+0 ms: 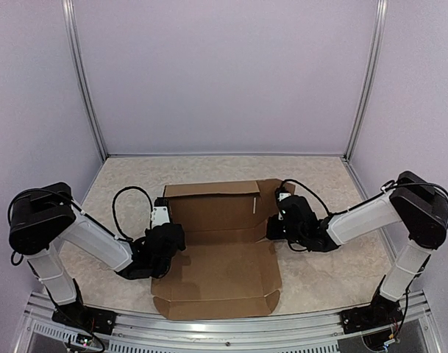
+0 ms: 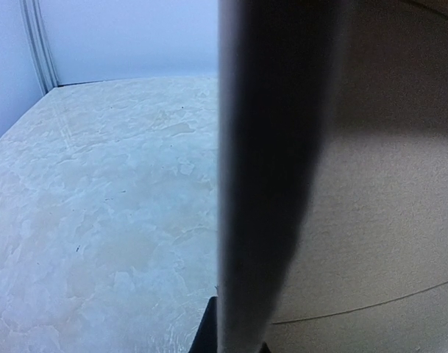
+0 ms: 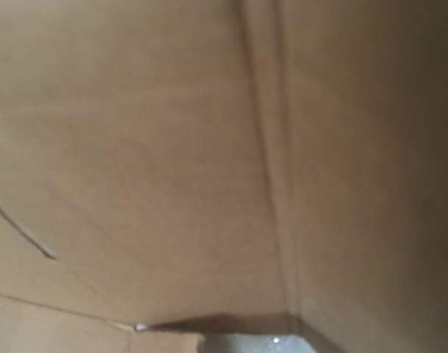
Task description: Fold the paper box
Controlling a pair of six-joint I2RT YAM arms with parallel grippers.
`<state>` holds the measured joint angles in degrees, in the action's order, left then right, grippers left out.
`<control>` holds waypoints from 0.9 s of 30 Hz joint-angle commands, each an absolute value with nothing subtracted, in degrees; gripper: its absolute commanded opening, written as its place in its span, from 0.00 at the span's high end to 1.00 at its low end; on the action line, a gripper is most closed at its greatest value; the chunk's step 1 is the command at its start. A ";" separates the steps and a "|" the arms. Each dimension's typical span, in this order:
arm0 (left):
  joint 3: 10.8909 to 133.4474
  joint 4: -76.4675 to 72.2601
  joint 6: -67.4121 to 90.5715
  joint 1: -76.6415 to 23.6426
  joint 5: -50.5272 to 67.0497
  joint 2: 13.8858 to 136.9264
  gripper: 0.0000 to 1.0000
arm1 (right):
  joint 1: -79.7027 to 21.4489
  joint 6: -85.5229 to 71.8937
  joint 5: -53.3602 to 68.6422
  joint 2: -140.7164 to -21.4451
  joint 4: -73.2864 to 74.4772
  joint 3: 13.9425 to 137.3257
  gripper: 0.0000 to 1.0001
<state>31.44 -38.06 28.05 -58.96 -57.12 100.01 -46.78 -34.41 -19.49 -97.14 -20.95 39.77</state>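
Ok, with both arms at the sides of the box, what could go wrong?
The left gripper and right gripper are shut at opposite sides of the paper box; an uneven push could skew or crease it. The back panel looks raised and may fall back if released. The right wrist view shows only cardboard, so a slip there might go unseen.

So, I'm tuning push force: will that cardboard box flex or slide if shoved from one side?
Being one thin sheet, the paper box is probably light and would likely slide on the smooth table. Panels look stiff, yet it should hinge at its visible creases, so the raised rear panel may flop.
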 commanded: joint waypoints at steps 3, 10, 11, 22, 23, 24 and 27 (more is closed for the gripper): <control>32.41 -37.95 28.13 -59.50 -57.64 99.64 1.00 | -46.47 -37.23 -16.97 -99.74 -24.52 38.93 1.00; 32.64 -37.92 28.34 -59.65 -57.80 99.99 1.00 | -47.09 -38.39 -10.49 -99.15 -27.44 38.75 1.00; 32.69 -37.93 28.31 -59.67 -57.86 100.21 1.00 | -47.29 -38.60 -9.77 -99.24 -27.84 38.95 1.00; 33.48 -37.54 27.94 -60.02 -57.97 100.76 1.00 | -51.35 -41.99 -8.59 -103.67 -29.89 41.60 1.00; 33.49 -37.50 27.95 -60.10 -57.93 100.80 1.00 | -51.59 -42.27 -8.68 -104.35 -30.15 41.73 1.00; 33.49 -37.53 27.88 -60.16 -57.92 100.73 1.00 | -51.86 -42.46 -8.87 -104.93 -30.48 41.82 1.00; 33.62 -37.41 27.75 -60.24 -57.93 100.67 1.00 | -52.10 -43.24 -8.99 -106.50 -31.16 41.84 1.00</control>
